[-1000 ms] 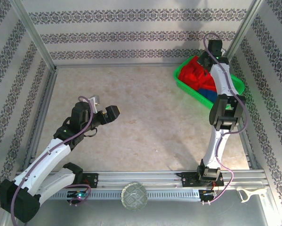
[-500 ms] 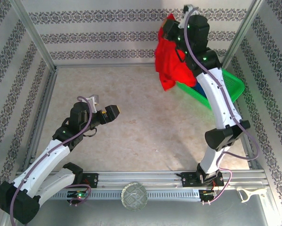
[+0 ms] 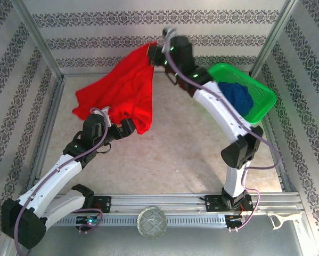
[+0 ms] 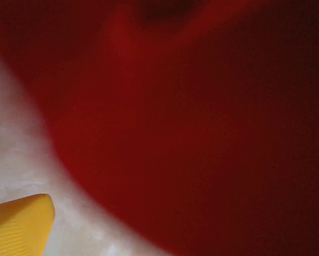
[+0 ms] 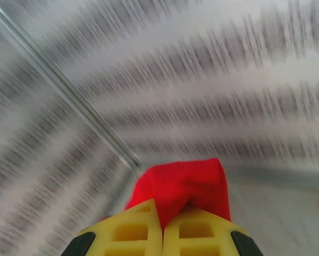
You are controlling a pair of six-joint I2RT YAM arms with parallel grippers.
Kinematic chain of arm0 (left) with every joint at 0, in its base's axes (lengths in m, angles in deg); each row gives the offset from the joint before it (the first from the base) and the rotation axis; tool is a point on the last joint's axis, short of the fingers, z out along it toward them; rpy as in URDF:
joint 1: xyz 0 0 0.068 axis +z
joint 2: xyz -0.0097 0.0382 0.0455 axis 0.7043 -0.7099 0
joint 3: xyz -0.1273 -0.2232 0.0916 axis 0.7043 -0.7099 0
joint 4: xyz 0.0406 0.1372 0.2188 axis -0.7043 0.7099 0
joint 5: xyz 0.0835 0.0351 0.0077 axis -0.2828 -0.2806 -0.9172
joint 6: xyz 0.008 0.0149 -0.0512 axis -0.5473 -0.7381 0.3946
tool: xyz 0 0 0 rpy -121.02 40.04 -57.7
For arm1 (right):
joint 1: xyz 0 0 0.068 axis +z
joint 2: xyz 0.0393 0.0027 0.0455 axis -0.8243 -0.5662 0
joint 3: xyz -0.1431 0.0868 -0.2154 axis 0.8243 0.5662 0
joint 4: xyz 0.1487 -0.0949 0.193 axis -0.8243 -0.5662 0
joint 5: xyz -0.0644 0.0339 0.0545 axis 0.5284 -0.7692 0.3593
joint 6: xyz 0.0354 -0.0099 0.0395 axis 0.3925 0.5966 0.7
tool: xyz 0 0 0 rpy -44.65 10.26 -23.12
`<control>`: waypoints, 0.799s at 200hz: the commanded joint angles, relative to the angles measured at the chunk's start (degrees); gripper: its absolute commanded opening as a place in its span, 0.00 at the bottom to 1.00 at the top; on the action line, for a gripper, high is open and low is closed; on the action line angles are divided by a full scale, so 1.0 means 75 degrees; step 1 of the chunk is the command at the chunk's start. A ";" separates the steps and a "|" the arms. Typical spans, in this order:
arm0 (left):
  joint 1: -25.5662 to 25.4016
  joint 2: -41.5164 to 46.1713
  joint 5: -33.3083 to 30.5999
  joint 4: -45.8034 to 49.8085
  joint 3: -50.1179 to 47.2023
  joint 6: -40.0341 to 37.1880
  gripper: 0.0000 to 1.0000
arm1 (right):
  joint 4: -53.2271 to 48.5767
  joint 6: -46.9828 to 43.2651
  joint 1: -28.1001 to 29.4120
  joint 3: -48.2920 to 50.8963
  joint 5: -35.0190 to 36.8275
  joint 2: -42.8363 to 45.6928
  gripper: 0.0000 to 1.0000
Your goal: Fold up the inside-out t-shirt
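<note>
Clamping a bunched fold of the plain bright red, wrinkly cloth t-shirt in the right jaws, high up by the patterned back wall at the far middle of the scene. Closing fully on the fabric, with the two yellow fingers pressing edge to edge in the right wrist view and a hump of the red cloth bulging out just beyond them against a streaked, blurred background. Hanging from that single grip and fanning out down and to the left above the pale marbled worktop, with one corner reaching toward the left-hand rail and the lower hem drooping by the end of the white left arm. Hovering low over the worktop right at that hem with the left jaws, partly covered by the cloth from above; parted wide, but not possible to tell whether touching the fabric. Showing, in the left wrist view, just one yellow finger at the lower left corner, with the blurred red cloth looming close in front. Sitting at the far right, well apart from the t-shirt, a green plastic mesh basket holding a crumpled dark blue garment, beside the outstretched white right arm.
</note>
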 commanded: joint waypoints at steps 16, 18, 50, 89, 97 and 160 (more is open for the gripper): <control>0.0187 -0.0362 -0.0574 -0.0132 -0.0059 -0.0802 0.99 | 0.1762 0.1003 -0.0603 0.2910 0.0791 -0.0046 0.00; 0.0202 -0.0402 -0.0566 -0.0118 -0.0031 -0.0823 0.99 | 0.1798 0.1083 -0.0662 0.3038 0.0782 -0.0069 0.00; 0.0529 -0.0663 -0.0340 0.0156 0.0250 -0.0963 0.99 | 0.2275 0.1524 -0.1576 0.4131 0.0197 -0.0666 0.00; 0.0937 -0.0674 -0.0217 0.0559 0.0403 -0.0975 0.99 | 0.1914 0.1001 -0.2158 0.4226 -0.0001 -0.1084 0.68; 0.0960 -0.0668 -0.0184 0.0564 0.0388 -0.0945 0.99 | 0.1895 0.0940 -0.2268 0.4252 0.0062 -0.1116 0.70; 0.0968 -0.0614 -0.0012 0.0475 0.0251 -0.0547 0.99 | 0.1269 0.0724 -0.3061 0.3170 0.1313 -0.2135 0.74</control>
